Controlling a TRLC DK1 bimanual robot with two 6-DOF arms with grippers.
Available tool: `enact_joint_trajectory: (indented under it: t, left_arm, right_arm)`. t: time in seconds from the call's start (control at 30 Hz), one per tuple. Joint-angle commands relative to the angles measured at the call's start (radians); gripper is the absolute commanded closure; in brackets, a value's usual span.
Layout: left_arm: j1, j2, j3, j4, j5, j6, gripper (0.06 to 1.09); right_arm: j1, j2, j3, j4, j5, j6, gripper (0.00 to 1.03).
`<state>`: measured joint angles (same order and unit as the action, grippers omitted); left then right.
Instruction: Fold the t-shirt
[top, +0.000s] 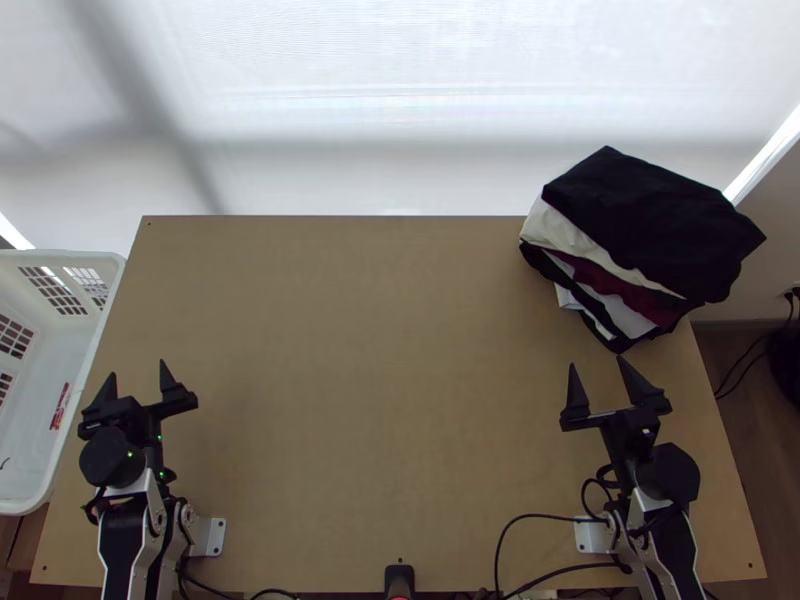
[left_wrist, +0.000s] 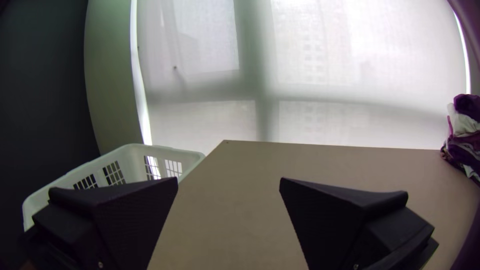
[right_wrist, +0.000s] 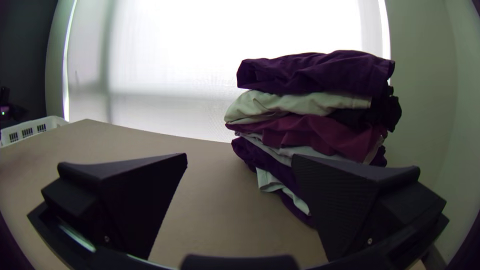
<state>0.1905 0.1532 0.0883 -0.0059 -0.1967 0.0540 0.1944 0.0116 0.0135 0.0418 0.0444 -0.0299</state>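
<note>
The plain brown tabletop (top: 380, 400) spans the middle and lower part of the top view, with a stack of folded garments (top: 650, 220), dark, cream and maroon, on its upper right corner.

A: Where could the left gripper (top: 137, 369) pass?

B: Straight ahead and off to its right: bare tabletop (top: 370, 400) runs that way as far as the table's far edge.

A: And on its left?

B: A white basket (top: 96, 340) stands close beside it, the rim stretching forward along the table's side.

A: What about the right gripper (top: 596, 362)?

B: A tall clothes stack (top: 650, 220) blocks the way near ahead and ahead-right. Leftward, the route over bare tabletop is open; behind and to its left, a black cable (top: 520, 518) curves across.
</note>
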Motion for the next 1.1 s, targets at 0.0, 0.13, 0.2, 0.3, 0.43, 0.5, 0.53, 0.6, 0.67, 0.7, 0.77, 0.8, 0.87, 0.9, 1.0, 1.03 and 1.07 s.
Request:
enact_joint_trajectory:
  t: [0.0,0.13,0.2,0.3,0.43,0.5,0.53,0.6,0.67,0.7,0.77,0.8,0.87,0.9,1.0,1.03,1.07]
  left_arm:
    - [-0.006,-0.043,-0.051,-0.014,0.043,0.023,0.10]
    - [-0.003,-0.023,-0.068,0.000,0.091,0.018,0.10]
    - [-0.005,-0.011,-0.076,0.011,0.128,0.012,0.10]
    - [-0.010,-0.109,-0.085,0.001,0.154,-0.011,0.10]
    - [-0.002,-0.149,-0.085,0.004,0.157,-0.008,0.10]
    - [0.001,-0.153,-0.085,0.006,0.160,-0.008,0.09]
    - [0.000,-0.152,-0.085,0.003,0.161,-0.008,0.10]
    - [0.000,-0.153,-0.085,0.003,0.164,-0.008,0.10]
    - [0.000,-0.153,-0.085,0.003,0.166,-0.008,0.10]
    - [0.000,-0.153,-0.085,0.003,0.166,-0.008,0.10]
    - [0.000,-0.153,-0.085,0.003,0.168,-0.008,0.10]
    - [0.000,-0.153,-0.085,0.003,0.168,-0.008,0.10]
    - [0.000,-0.153,-0.085,0.003,0.168,-0.008,0.10]
    - [0.000,-0.153,-0.085,0.003,0.168,-0.008,0.10]
    - [0.000,-0.153,-0.085,0.003,0.168,-0.008,0.10]
    - [0.000,-0.153,-0.085,0.003,0.168,-0.008,0.10]
    - [0.000,-0.153,-0.085,0.003,0.168,-0.008,0.10]
  right_arm:
    - [-0.013,0.010,-0.012,0.001,0.012,0.076,0.05]
    - [-0.013,-0.015,-0.007,-0.040,0.012,0.067,0.05]
    - [-0.013,-0.013,-0.006,-0.048,0.009,0.065,0.05]
    - [-0.013,-0.013,-0.006,-0.048,0.009,0.065,0.05]
    - [-0.012,-0.015,-0.006,-0.048,0.009,0.065,0.05]
    - [-0.012,-0.015,-0.006,-0.048,0.009,0.065,0.05]
    - [-0.012,-0.015,-0.006,-0.048,0.009,0.065,0.05]
    - [-0.012,-0.015,-0.006,-0.048,0.009,0.065,0.05]
    - [-0.013,-0.015,-0.006,-0.048,0.009,0.065,0.05]
    - [-0.012,-0.015,-0.006,-0.048,0.009,0.065,0.05]
    - [-0.012,-0.015,-0.006,-0.048,0.009,0.065,0.05]
    - [-0.012,-0.015,-0.006,-0.048,0.009,0.065,0.05]
    - [-0.013,-0.015,-0.006,-0.048,0.009,0.065,0.05]
    - [-0.012,-0.015,-0.006,-0.048,0.009,0.065,0.05]
    - [-0.012,-0.013,-0.006,-0.048,0.009,0.065,0.05]
    - [-0.013,-0.015,-0.006,-0.048,0.009,0.065,0.05]
    - [-0.012,-0.015,-0.006,-0.048,0.009,0.065,0.05]
